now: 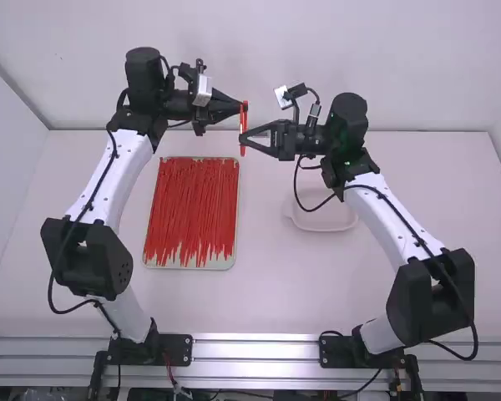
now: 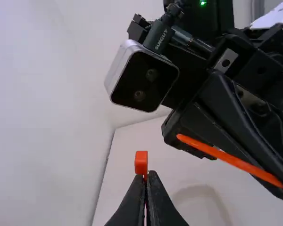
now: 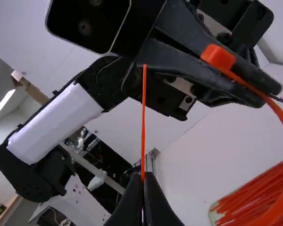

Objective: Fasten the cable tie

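Both arms were raised over the far side of the table [image 1: 317, 276], their tips almost meeting in the air, and the one red cable tie [image 1: 243, 125] hung between them. The left gripper [image 1: 239, 107] had its fingers pressed together on the strap just under the square head [image 2: 141, 162], which stuck out beyond the fingertips. The right gripper [image 1: 247, 139] was likewise clamped tight, pinching the thin tail [image 3: 144, 117] so that it ran straight up towards the other arm's fingers. From the right wrist I could see the strap curving round in a wide bow from the head back down. Below and nearer the camera sat the tray [image 1: 231, 266] with its bed of spare ties [image 1: 192, 209], and a white dish [image 1: 321, 219] lay under the right arm
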`<state>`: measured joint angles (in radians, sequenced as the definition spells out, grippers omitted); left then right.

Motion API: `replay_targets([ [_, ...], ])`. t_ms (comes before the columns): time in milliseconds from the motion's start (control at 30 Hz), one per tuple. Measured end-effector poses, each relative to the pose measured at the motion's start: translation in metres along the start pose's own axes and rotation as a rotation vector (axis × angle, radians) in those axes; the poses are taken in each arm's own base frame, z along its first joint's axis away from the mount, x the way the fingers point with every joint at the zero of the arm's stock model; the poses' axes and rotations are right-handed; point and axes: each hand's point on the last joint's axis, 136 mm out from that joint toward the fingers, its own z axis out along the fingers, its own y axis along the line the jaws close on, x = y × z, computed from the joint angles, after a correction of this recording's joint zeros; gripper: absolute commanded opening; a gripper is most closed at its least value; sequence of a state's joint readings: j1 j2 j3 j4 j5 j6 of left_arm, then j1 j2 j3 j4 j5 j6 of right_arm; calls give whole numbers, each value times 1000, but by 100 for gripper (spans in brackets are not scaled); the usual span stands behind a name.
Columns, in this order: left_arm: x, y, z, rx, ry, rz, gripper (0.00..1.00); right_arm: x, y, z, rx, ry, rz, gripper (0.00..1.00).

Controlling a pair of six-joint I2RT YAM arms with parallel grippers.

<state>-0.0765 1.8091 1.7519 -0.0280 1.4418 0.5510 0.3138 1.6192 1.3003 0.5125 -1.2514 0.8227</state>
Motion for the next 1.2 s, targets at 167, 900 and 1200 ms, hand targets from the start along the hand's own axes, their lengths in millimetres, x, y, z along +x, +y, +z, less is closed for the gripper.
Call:
replay_targets([
  [167, -4, 1, 0, 2, -7, 37, 2, -1, -1, -1, 2, -2, -8, 0],
  [900, -8, 3, 0, 3, -21, 87, 2, -8, -7, -1, 41, -44, 3, 0],
  [1200, -7, 3, -1, 3, -23, 110, 2, -9, -9, -1, 50, -52, 12, 0],
])
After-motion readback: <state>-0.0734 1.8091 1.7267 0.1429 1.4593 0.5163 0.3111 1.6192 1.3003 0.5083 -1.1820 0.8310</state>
